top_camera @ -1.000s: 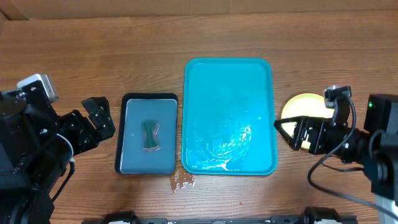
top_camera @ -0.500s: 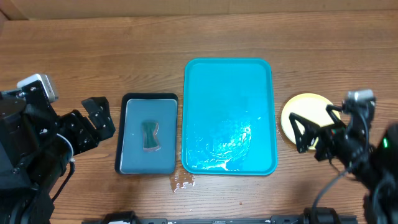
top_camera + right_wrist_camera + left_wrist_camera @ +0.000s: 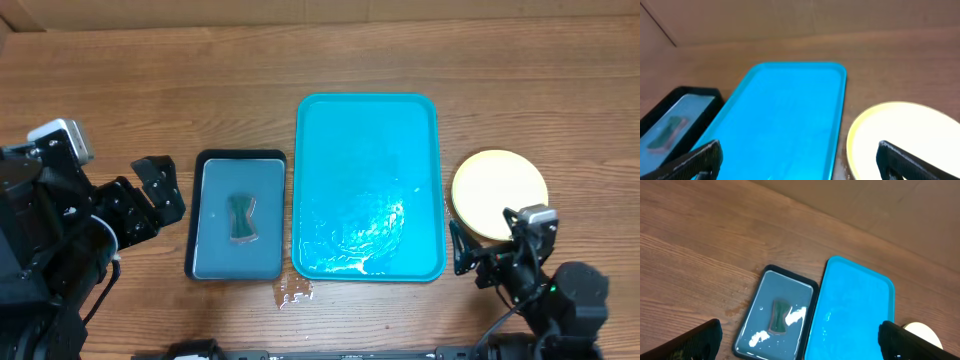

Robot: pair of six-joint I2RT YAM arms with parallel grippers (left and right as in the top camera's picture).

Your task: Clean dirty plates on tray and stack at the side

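The teal-blue tray point(image 3: 368, 130) lies mid-table with nothing on it, its surface wet and shiny; it also shows in the left wrist view point(image 3: 855, 305) and the right wrist view point(image 3: 785, 110). A yellow-green rimmed plate point(image 3: 499, 193) with a clean pale centre sits on the table right of the tray, also in the right wrist view point(image 3: 905, 135); any plates under it are hidden. My right gripper point(image 3: 480, 258) is open and empty, near the front edge below the plate. My left gripper point(image 3: 160, 195) is open and empty, left of the black tray.
A smaller black tray point(image 3: 238, 228) with a grey-blue inside lies left of the teal tray and holds a dark green sponge point(image 3: 242, 218). A small water puddle point(image 3: 293, 290) sits on the wood in front of the trays. A cardboard wall runs along the back.
My right arm has pulled back from over the plate toward the front edge, leaving the plate mostly uncovered on the table. The left arm has not moved.
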